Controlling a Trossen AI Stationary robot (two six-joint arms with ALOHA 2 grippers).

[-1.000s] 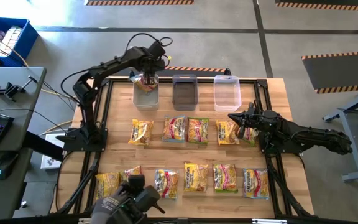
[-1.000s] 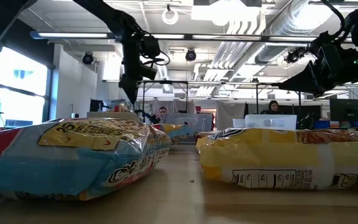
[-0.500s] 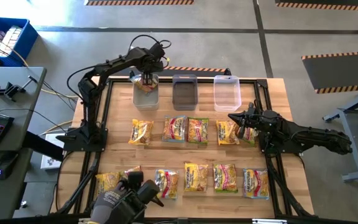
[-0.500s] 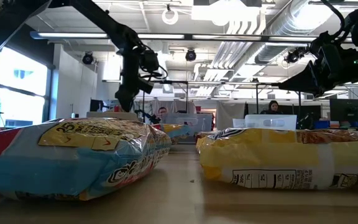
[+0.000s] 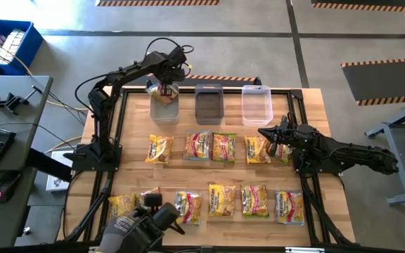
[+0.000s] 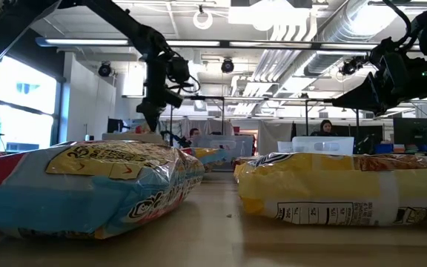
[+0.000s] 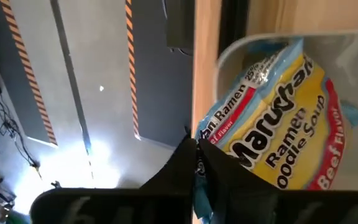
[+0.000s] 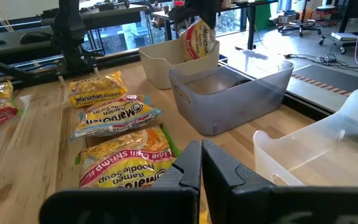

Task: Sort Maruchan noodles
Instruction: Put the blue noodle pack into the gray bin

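Observation:
A yellow-and-red Maruchan beef packet (image 7: 278,137) hangs from my left gripper, partly in the clear left tub (image 5: 165,105). Its top rises above the rim (image 8: 199,38). My left gripper (image 7: 196,149) is shut on that packet's edge and points steeply down at the tub's far side. Two rows of several more noodle packets lie flat on the table, one across the middle (image 5: 197,145) and one near the front (image 5: 221,199). My right gripper (image 5: 262,131) waits shut above the right end of the middle row. My left gripper's shut fingertips (image 7: 188,144) stand right at the packet's printed edge (image 7: 211,134), coming from above. The fingers cover that spot and grip the packet.
A dark tub (image 5: 209,104) and a clear tub (image 5: 257,104) stand to the right of the left one along the far edge. A dark, grey-marked bulky shape (image 5: 136,228) covers part of the near row at the front left. Bare wood lies between the rows.
My left gripper has sunk a little toward the left tub. The dark shape at the near edge has shifted slightly toward the left.

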